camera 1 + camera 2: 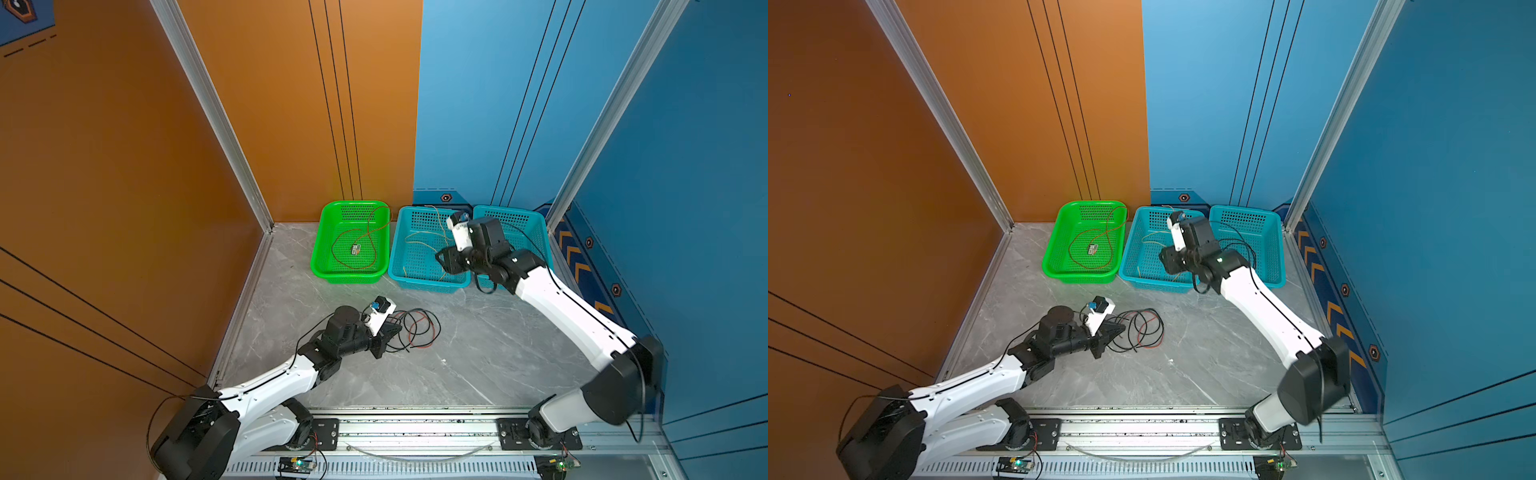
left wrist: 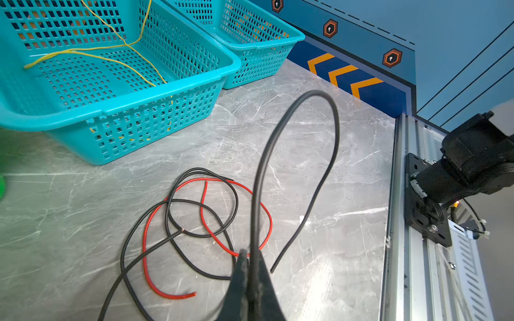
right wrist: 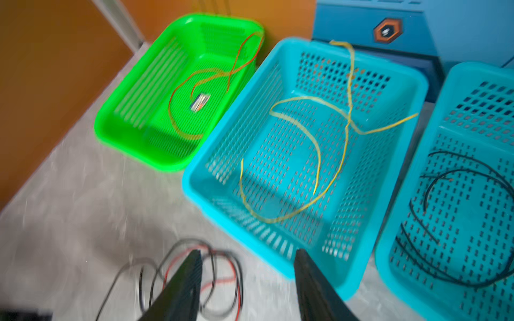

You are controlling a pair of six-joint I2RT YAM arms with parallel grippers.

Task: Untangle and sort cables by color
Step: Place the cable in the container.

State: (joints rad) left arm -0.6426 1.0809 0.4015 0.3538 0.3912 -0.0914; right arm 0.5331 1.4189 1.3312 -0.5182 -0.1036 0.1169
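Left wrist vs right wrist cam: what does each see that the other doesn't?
Only left wrist: the left gripper shut on a black cable that loops upward. Only right wrist: the open right gripper, a red cable in the green basket, black cables in the end teal basket. Both: the yellow cable in the middle teal basket, and the red-and-black tangle on the table.

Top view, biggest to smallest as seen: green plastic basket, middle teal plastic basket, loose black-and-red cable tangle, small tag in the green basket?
1. Green plastic basket and middle teal plastic basket: alike, unranked.
2. Black-and-red cable tangle.
3. Small tag.
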